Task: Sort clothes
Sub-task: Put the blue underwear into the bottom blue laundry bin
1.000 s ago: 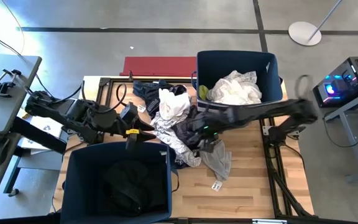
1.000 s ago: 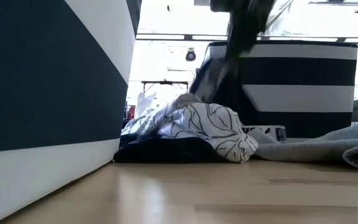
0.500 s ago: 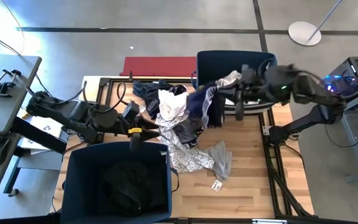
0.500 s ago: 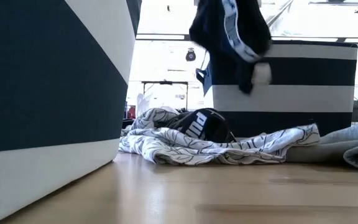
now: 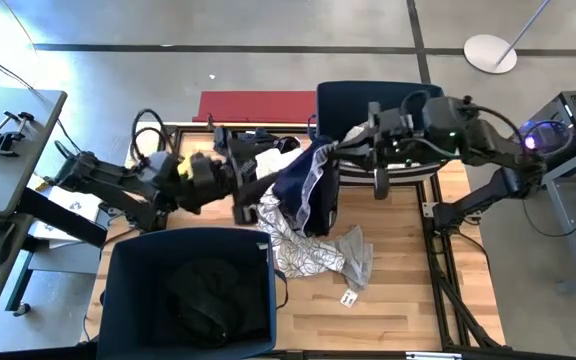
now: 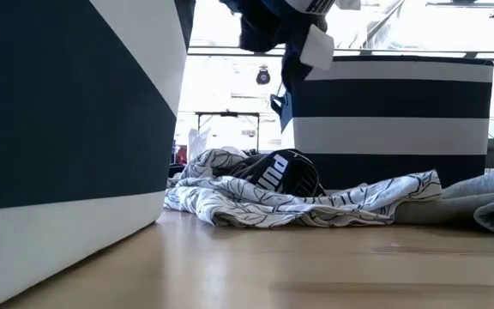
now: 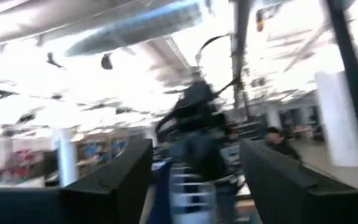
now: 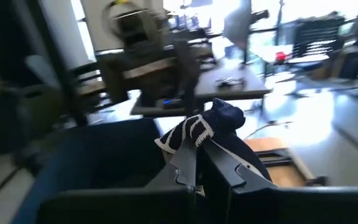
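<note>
My right gripper [image 5: 348, 150] is above the table's far middle, beside the far bin [image 5: 423, 100], shut on a dark navy garment with white bands [image 5: 308, 185]. That garment also shows at the top of the low view [image 6: 277, 21]. My left gripper [image 5: 244, 192] is open and empty, raised over the left of the clothes pile [image 5: 278, 170]. A white patterned garment [image 6: 298, 202], a black printed one [image 6: 277, 172] and a grey one [image 5: 353, 255] lie flat on the table. White clothes [image 5: 378, 140] fill the far bin; black clothes [image 5: 203, 295] lie in the near bin. My right gripper pinches a bunched-up part of the navy garment [image 8: 199, 132] between its two fingers. The fingers come about level from the table's right side. The garment hangs slack below and past the fingers, clear of the table and of the pile [image 6: 303, 47].
The near dark blue bin [image 5: 118, 300] stands at the table's front left. A flat red board [image 5: 258, 105] lies past the far edge. A small tag [image 5: 349, 297] lies on bare wood, which shows at the front right [image 5: 388, 310].
My right gripper has pulled the navy garment up out of the pile and carried it toward the far right, by the far bin; it now hangs clear. The patterned garment has spread out flat. My left gripper has risen, tipped up and gone toward the far edge and the right.
</note>
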Available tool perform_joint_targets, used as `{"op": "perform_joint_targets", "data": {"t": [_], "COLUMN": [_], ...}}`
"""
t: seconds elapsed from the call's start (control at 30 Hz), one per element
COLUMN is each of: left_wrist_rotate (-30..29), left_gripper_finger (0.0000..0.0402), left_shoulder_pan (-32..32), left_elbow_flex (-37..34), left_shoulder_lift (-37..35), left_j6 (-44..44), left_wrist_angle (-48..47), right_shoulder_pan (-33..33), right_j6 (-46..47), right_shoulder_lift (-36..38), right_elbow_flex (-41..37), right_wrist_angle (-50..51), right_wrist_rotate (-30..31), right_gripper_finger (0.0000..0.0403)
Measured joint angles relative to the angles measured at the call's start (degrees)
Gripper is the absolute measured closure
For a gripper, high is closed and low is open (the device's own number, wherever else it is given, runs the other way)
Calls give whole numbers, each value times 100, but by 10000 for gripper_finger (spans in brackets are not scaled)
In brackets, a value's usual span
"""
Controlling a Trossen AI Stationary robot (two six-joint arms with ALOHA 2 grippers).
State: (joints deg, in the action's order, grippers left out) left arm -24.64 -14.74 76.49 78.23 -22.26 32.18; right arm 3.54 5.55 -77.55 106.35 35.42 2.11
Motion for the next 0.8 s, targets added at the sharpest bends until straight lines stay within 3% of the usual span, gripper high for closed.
{"op": "perform_joint_targets", "data": {"t": [0.13, 0.27, 0.5, 0.8], "left_wrist_rotate": [78, 632, 1853, 2499], "left_gripper_finger": [132, 106, 96, 128], "left_shoulder_pan": [366, 668, 799, 797], "left_elbow_flex": [0, 0, 0, 0], "left_shoulder_lift": [11, 176, 683, 1179], "left_j6": [1279, 2274, 3097, 3671], "left_wrist_angle": [-1000, -1690, -1771, -1165], "right_shoulder_pan": [32, 116, 187, 185], "right_j6": [153, 97, -138, -168], "right_shoulder_lift": [-219, -425, -536, -519], "right_elbow_flex": [-3, -5, -9, 132], "right_wrist_angle": [-168, -450, -1071, -1210], "right_wrist_rotate": [-553, -822, -931, -924], "right_gripper_finger": [403, 403, 403, 403]}}
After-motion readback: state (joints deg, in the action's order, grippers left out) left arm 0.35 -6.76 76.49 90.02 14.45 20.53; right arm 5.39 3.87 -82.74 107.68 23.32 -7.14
